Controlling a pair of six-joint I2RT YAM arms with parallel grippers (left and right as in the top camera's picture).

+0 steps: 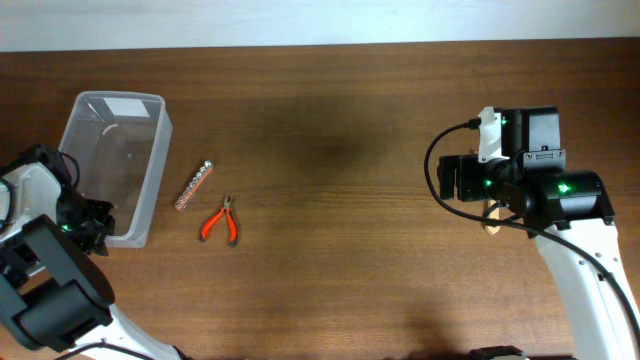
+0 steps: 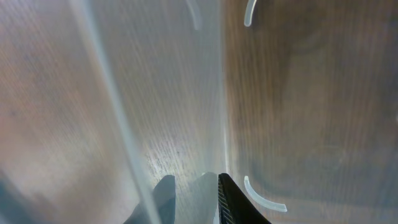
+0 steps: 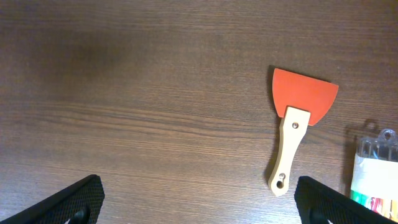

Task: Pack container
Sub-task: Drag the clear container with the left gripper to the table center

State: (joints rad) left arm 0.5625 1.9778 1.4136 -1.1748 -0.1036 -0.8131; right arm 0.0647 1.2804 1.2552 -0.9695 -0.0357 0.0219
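Note:
The container [image 1: 115, 165], a large clear lidless bin, stands at the table's left. My left gripper [image 1: 93, 222] is at its near corner. In the left wrist view the fingers [image 2: 194, 183] straddle the container's clear wall [image 2: 155, 93], one finger dimmed behind the plastic, and they are shut on it. My right gripper [image 1: 450, 178] is open and empty above the table at the right. In the right wrist view its fingers [image 3: 199, 193] are spread wide. A scraper [image 3: 292, 134] with an orange blade and a wooden handle lies just ahead of the right finger.
Red-handled pliers [image 1: 220, 222] and a strip of metal bits [image 1: 193, 186] lie just right of the container. A clear pack of coloured markers [image 3: 373, 174] lies right of the scraper. The scraper's handle tip [image 1: 491, 220] shows under the right arm in the overhead view.

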